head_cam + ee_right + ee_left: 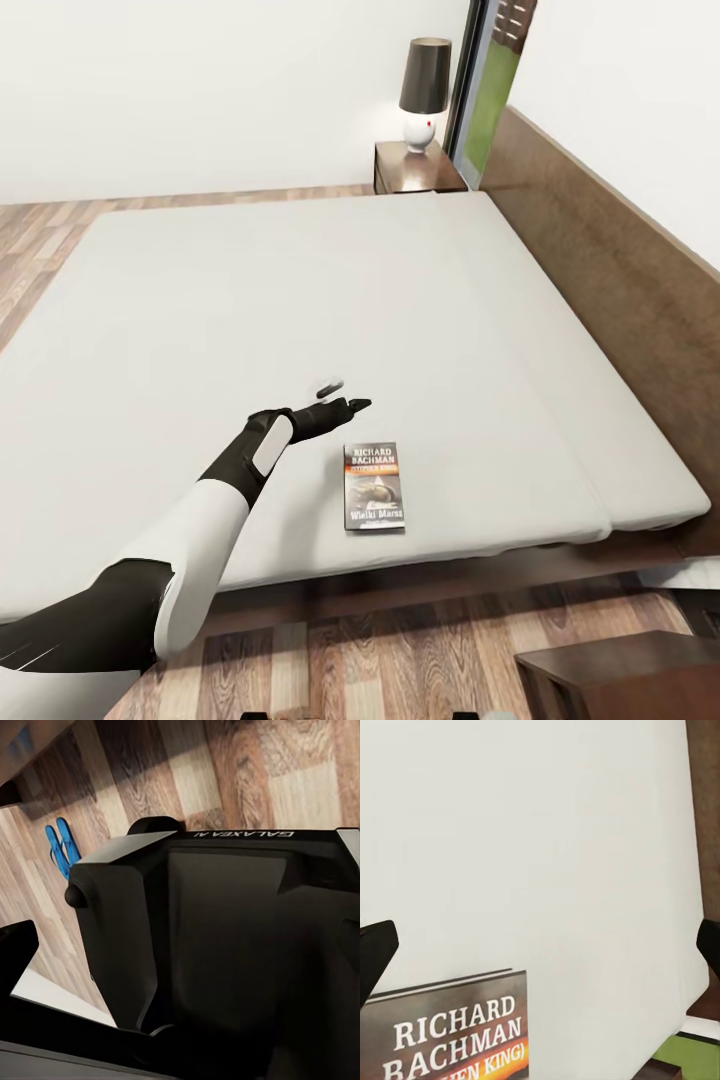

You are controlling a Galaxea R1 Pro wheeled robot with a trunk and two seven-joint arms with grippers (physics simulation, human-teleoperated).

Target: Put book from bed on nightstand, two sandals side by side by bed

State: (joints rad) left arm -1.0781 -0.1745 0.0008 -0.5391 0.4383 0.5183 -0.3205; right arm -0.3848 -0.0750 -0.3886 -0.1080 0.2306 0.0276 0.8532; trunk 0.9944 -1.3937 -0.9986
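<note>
On bed [250,300], book [375,487] lies flat, long axis approx parallel to headboard [620,260]; left end effector [340,395] spread wide, empty.

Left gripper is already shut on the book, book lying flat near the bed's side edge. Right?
Not quite. The head view shows the left gripper open and empty, hovering just beyond the book, not touching it. The book does lie flat near the side edge of the bed.
</note>
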